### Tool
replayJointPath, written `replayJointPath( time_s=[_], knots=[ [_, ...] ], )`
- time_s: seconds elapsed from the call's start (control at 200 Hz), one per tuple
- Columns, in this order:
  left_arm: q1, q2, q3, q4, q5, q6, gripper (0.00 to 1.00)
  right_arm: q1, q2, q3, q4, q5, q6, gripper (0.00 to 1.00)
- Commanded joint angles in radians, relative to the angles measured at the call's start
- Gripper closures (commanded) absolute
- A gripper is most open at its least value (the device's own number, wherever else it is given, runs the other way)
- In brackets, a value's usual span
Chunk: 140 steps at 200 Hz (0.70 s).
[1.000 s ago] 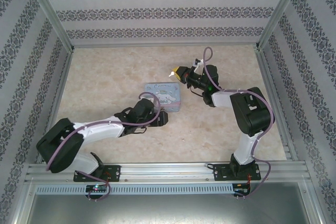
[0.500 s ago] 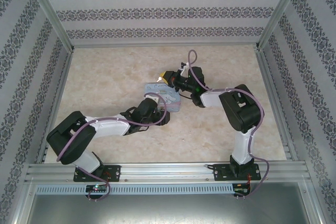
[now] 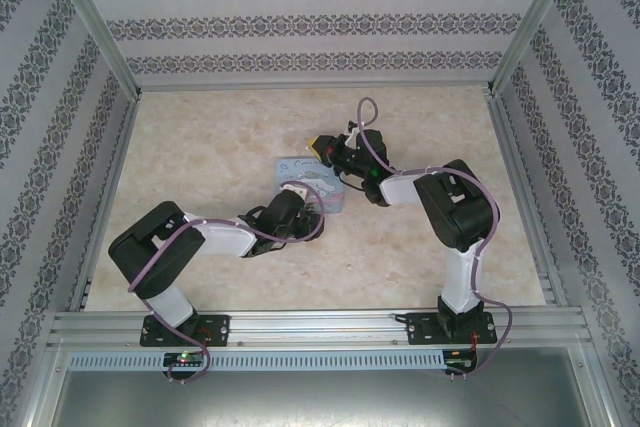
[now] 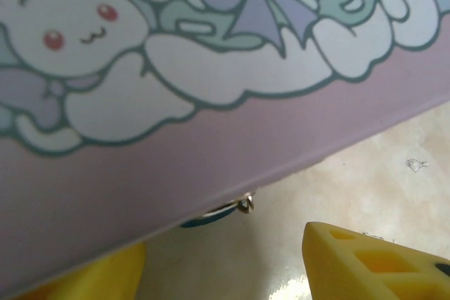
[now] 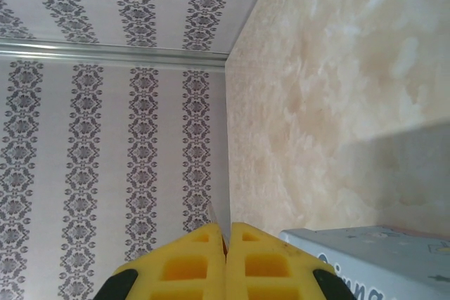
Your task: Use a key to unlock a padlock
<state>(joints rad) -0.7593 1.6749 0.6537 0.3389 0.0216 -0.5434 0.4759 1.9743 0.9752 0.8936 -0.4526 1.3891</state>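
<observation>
Marbled beige table (image 3: 200, 147), matt and smooth, walled by grey damask-striped wallpaper (image 3: 300, 27); the white-and-black jointed left arm (image 3: 210, 237) and right arm (image 3: 450, 207) both reach inward to a flat, round-cornered pastel blue tin box (image 3: 312, 169) printed with cartoon rabbits and clouds; its glossy side reads lilac in the left wrist view. The left end effector (image 4: 221, 254) faces that side; its blocky yellow fingers (image 4: 373, 261) stand apart with bare table between them, gripping nothing. The right end effector (image 5: 225, 258) hovers at the box's far right corner; its ribbed yellow fingers (image 5: 190, 265) are pressed flat together on the thin pale silvery metal key (image 5: 214, 214), a faint sliver rising from their seam. The tiny teal-bodied padlock (image 4: 207, 217) shows at the box's lower edge, just ahead of the left fingers, with a small metal ring at its right end.

A second ago the right end effector sat off to the box's right, clear of it; it has since swung over the corner; the left arm's elbow has drawn in towards the box.

The box hides most of the padlock; the key is barely legible; from above, the left fingers are covered by their own wrist.
</observation>
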Motion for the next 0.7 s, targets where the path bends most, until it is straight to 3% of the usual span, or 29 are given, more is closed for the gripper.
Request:
replayJointPath(
  time_s=[0.0,0.3,0.694],
  knots=[
    [-0.002,0.050,-0.003,0.083,-0.034,0.041,0.38,0.015,0.039,-0.003,0.025,0.035,-0.006,1.00],
    [0.000,0.096,0.027,0.124,0.012,0.039,0.39,0.024,0.087,0.016,0.028,0.037,0.005,1.00],
    [0.028,0.146,0.095,0.202,0.100,-0.064,0.39,0.026,0.110,0.009,0.033,0.045,0.011,1.00]
  ],
)
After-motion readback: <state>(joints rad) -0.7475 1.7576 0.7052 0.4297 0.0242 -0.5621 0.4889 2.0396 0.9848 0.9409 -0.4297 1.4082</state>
